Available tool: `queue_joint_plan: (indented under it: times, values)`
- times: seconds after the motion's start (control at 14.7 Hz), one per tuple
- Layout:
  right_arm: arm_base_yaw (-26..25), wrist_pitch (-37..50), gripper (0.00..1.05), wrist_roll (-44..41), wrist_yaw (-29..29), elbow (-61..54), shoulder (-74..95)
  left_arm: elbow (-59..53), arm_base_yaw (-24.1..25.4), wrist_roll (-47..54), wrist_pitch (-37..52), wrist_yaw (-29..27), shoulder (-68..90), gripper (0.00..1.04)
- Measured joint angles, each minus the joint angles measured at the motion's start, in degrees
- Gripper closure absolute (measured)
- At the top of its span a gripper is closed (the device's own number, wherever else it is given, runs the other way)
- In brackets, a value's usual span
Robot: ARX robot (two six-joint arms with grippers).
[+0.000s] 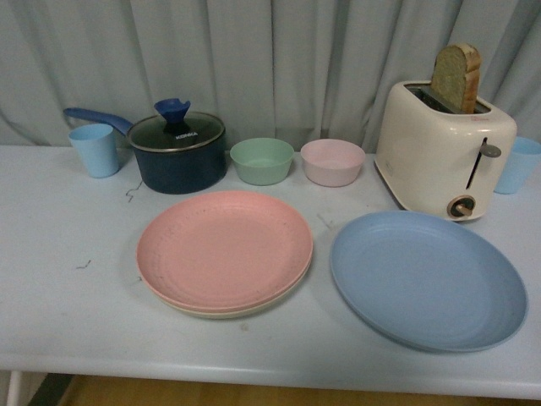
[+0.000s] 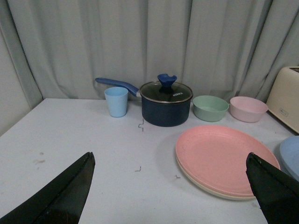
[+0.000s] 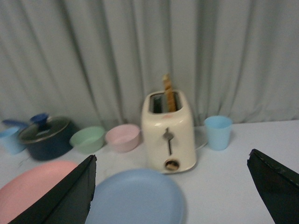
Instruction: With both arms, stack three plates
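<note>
The pink plate (image 1: pixel 224 249) lies on top of the beige plate (image 1: pixel 245 311), whose rim shows beneath it at the table's middle. The blue plate (image 1: pixel 427 279) lies alone to their right. Neither arm shows in the front view. My left gripper (image 2: pixel 170 186) is open and empty above the table, with the pink plate (image 2: pixel 224 156) and the beige rim (image 2: pixel 205 185) ahead between its fingers. My right gripper (image 3: pixel 170 186) is open and empty, with the blue plate (image 3: pixel 138 198) below and ahead of it and the pink plate (image 3: pixel 32 184) at the side.
At the back stand a blue cup (image 1: pixel 95 150), a lidded dark blue pot (image 1: pixel 177 150), a green bowl (image 1: pixel 262 160), a pink bowl (image 1: pixel 332 161), and a cream toaster (image 1: pixel 444 148) holding bread. Another blue cup (image 1: pixel 517 165) stands at the far right. The table's front edge (image 1: pixel 254 372) is near.
</note>
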Motion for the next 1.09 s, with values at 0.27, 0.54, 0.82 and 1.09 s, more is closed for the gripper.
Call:
queue_joint_plan:
  times: [0.27, 0.54, 0.82, 1.09]
  values:
    - [6.7, 0.6, 0.06, 1.3, 18.2, 24.9, 45.4, 0.0, 0.0, 0.0, 0.0, 0.0, 0.0, 0.07]
    - [18.1, -13.9, 0.06, -2.5, 27.9, 40.2, 68.2, 0.0, 0.0, 0.0, 0.0, 0.0, 0.0, 0.07]
    - [20.1, -18.3, 0.06, -2.3, 30.7, 41.7, 74.7, 0.0, 0.0, 0.0, 0.0, 0.0, 0.0, 0.07]
    - [20.6, -18.5, 0.06, -1.5, 31.2, 42.0, 76.8, 0.0, 0.0, 0.0, 0.0, 0.0, 0.0, 0.07]
